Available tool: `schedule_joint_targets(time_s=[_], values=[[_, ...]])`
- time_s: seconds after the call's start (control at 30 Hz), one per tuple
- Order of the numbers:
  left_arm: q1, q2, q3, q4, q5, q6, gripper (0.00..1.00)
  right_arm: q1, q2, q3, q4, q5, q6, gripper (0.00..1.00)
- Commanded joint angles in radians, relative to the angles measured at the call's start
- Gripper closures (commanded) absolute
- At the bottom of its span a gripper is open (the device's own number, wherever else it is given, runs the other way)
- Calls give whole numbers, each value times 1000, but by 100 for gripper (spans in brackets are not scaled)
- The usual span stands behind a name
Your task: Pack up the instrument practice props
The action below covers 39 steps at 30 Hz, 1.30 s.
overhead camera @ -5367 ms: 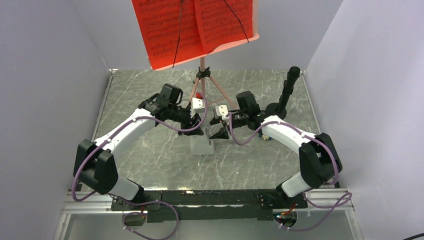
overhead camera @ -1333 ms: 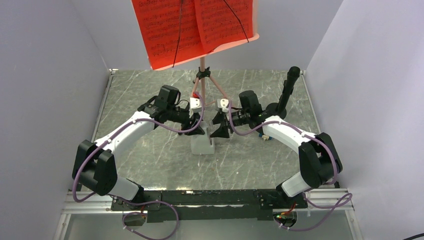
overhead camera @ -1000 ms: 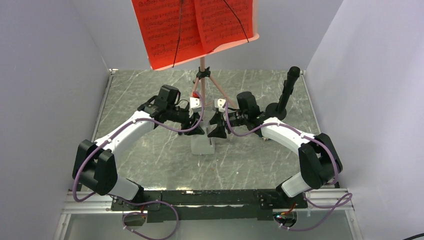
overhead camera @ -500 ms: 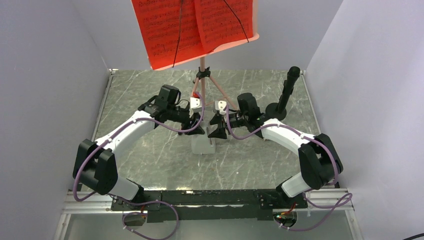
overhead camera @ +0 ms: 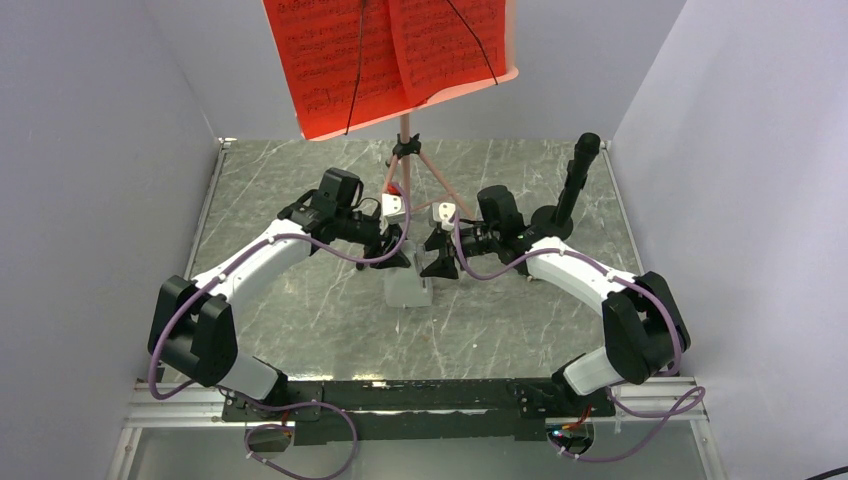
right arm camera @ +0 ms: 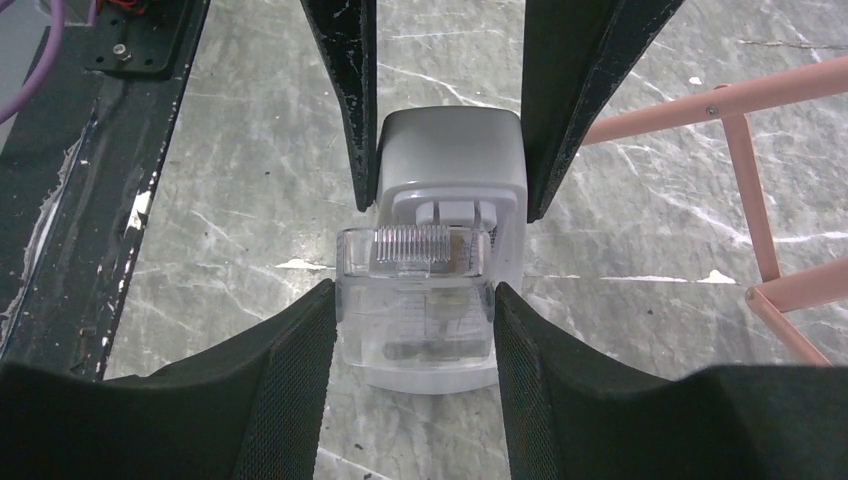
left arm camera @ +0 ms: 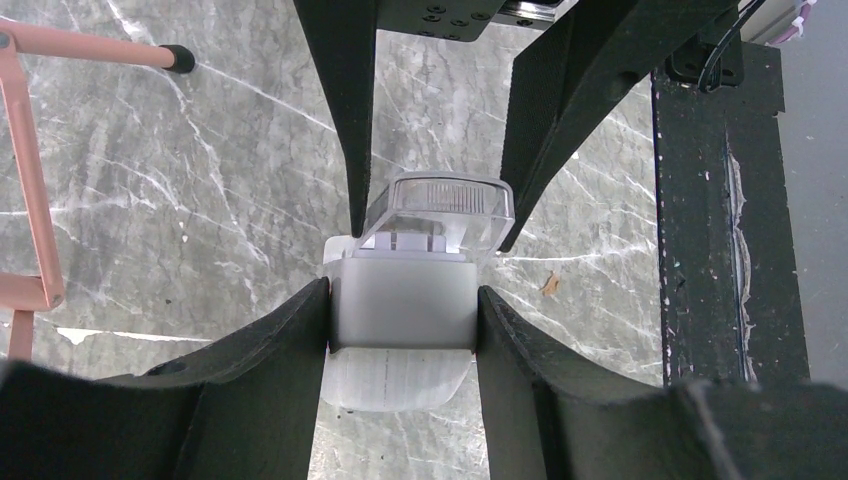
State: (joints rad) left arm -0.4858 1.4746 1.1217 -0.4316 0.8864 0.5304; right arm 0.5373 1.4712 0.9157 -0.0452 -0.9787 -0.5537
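The white wedge-shaped metronome stands on the marble table in front of the pink music stand. Red sheet-music pages rest on the stand's desk at the top. My left gripper is shut on the metronome's white body from its left; it reads as grey in the right wrist view. My right gripper is shut on the metronome's clear front cover, which also shows in the left wrist view. Both grippers meet over it.
A black tube on a round black base stands at the back right near the wall. Pink tripod legs spread just behind the grippers. The black mounting rail runs along the near edge. Grey walls enclose three sides.
My right gripper has stayed at the metronome, closed on its clear cover. The left gripper keeps its hold.
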Motion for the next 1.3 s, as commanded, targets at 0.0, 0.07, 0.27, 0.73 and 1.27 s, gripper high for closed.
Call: schedule_joint_targets(time_s=[0.0, 0.07, 0.27, 0.73, 1.27], values=[[-5, 50, 3, -39, -81, 46, 99, -5, -31, 35, -32, -34, 7, 100], [-4, 51, 4, -49, -81, 50, 99, -7, -33, 44, -35, -31, 13, 100], [-5, 50, 3, -55, -78, 54, 99, -23, -45, 51, -7, 14, 23, 100], [-5, 52, 1, -53, -80, 60, 99, -25, -18, 69, -28, 21, -33, 100], [-5, 51, -9, -43, -83, 50, 99, -19, 27, 32, -31, -15, -18, 100]])
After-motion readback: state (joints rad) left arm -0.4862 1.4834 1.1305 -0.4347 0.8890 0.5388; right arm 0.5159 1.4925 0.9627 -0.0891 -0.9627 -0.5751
